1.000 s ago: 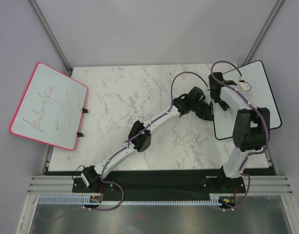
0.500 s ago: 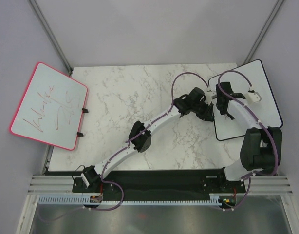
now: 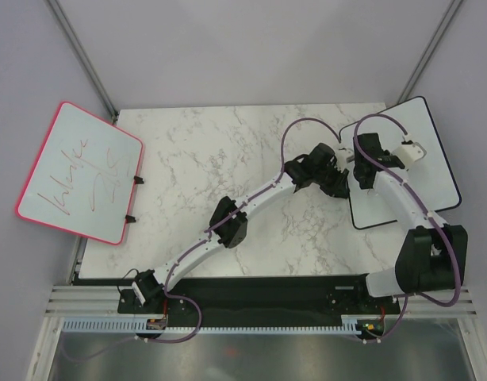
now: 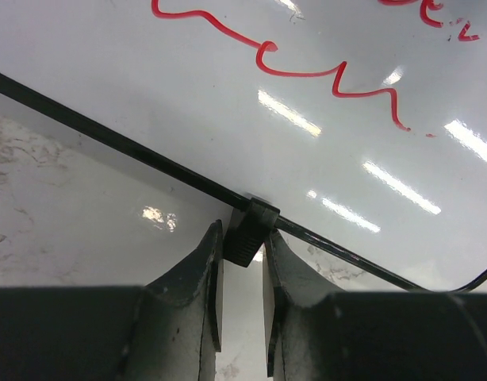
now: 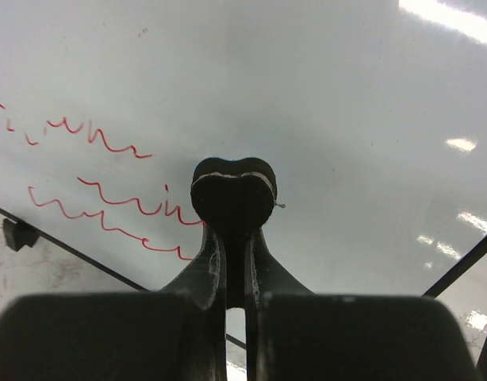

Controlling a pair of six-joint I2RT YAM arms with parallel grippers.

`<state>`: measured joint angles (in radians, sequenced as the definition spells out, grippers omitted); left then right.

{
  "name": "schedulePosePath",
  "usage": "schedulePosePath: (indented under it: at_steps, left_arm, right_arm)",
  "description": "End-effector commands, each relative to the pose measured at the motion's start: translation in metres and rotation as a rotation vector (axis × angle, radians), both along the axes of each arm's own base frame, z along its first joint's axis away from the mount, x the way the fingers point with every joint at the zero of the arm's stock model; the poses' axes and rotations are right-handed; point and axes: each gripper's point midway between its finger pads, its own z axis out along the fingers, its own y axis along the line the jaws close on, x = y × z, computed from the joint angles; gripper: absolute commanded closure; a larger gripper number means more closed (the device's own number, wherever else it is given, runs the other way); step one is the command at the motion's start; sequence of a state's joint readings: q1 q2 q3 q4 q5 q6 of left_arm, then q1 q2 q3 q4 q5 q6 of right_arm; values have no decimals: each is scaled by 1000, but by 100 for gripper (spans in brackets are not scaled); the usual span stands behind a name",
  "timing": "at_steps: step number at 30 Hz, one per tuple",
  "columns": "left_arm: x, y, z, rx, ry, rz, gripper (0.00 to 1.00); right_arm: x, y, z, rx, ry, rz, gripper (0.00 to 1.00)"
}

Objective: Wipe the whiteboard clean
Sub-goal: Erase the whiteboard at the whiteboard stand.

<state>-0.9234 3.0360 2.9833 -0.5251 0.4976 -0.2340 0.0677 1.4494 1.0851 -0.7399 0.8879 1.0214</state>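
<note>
Right pincer point(image 5: 234, 226) pressed tight on a small dark pad point(image 5: 233, 189), over the whiteboard point(image 3: 438, 163) at the bench's point(image 3: 228, 151) 2 o'clock. Left pincer point(image 4: 242, 238) pinches the frame clip point(image 4: 250, 232). Red writing point(image 5: 109, 208) at the pad's 8 o'clock isn't wiped yet. The rest looks clean.

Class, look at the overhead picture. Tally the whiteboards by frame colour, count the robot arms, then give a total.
Black-framed whiteboard: 1
Pink-framed whiteboard: 1
Robot arms: 2 (left arm, right arm)
Total: 4
</note>
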Motion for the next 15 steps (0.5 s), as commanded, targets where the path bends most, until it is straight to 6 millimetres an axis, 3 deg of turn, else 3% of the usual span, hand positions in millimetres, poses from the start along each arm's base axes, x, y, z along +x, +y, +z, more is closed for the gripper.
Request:
schedulePosePath:
  at_steps: [1, 8, 15]
  left_arm:
    - [-20, 17, -24, 148, 94, 45, 98]
    - [-51, 13, -34, 220, 86, 14, 98]
    - [-67, 16, -35, 247, 107, -12, 98]
  right_arm:
    - [12, 1, 35, -19, -95, 47, 100]
    - [13, 4, 42, -9, -124, 85, 100]
    - [13, 6, 52, -7, -156, 114, 100]
